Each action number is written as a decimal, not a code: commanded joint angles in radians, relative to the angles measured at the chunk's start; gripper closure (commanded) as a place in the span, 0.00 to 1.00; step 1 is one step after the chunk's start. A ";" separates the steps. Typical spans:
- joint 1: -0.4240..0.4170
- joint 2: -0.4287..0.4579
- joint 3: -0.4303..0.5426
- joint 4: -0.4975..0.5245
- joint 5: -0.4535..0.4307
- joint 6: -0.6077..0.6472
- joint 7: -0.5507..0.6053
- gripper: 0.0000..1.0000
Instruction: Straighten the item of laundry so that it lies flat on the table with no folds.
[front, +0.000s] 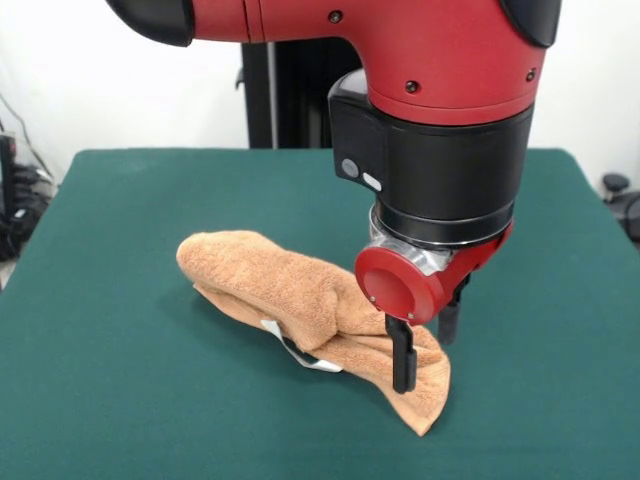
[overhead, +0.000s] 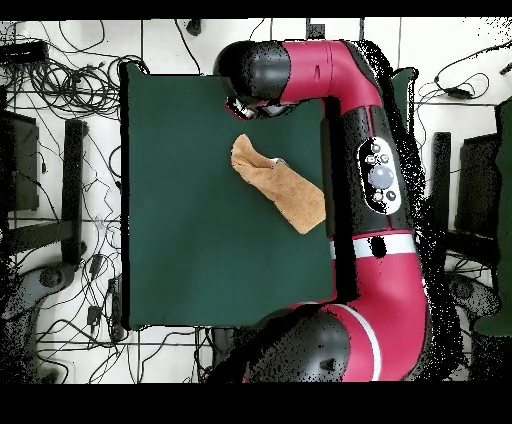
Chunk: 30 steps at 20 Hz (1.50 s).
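Where the table's (front: 120, 400) green cloth runs nearest the front camera, it lies bare, and just beyond that bare strip the towel (front: 290, 290) begins. Its closest part is a pointed corner, right of the towel's middle in the front view and lying on the cloth. From that corner the towel stretches back and to the left as a long, bunched roll, thick and folded over on itself, ending in a rounded hump at its far left. A small white tag (front: 300, 355) sticks out from the near edge of the towel, about midway along it, resting on the cloth. At the towel's right end, just behind the pointed corner, the gripper (front: 425, 345) comes down from above. Its two black fingers (front: 402, 360) are parted: the nearer one hovers above the towel, the farther one stands behind the towel's right edge, and nothing is clamped between them. Above the fingers sit the red wrist disc and the black and red arm (front: 440, 120). Beyond the towel, green cloth continues to the table's far edge. From overhead, the towel (overhead: 278, 184) lies as a slanted strip near one long edge of the table (overhead: 200, 240), its upper end lying near the gripper.
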 joint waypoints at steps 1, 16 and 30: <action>0.041 0.025 0.050 0.026 -0.001 0.034 -0.294 0.00; 0.012 -0.007 0.013 0.155 -0.002 -0.019 -0.229 0.00; -0.015 -0.027 0.020 0.151 0.012 0.018 -0.248 0.00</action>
